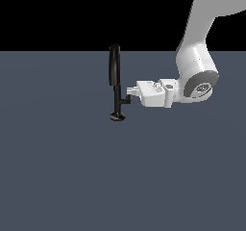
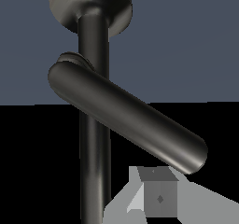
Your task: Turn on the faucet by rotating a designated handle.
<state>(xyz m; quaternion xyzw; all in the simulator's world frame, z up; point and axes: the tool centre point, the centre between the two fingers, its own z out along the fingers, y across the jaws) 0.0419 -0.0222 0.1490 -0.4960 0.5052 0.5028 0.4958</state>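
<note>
White gripper meets the glossy black faucet.
Beside its stem, the fingertips reach the short black handle; jaw spacing unclear. Next, probably a sideways push.

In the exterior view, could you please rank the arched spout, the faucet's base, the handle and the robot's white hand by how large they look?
Largest to smallest:
1. The white hand.
2. The arched spout, tall but narrow.
3. The base.
4. The handle, though partly hidden by the fingers, so its rank against the base is unsure.
</note>
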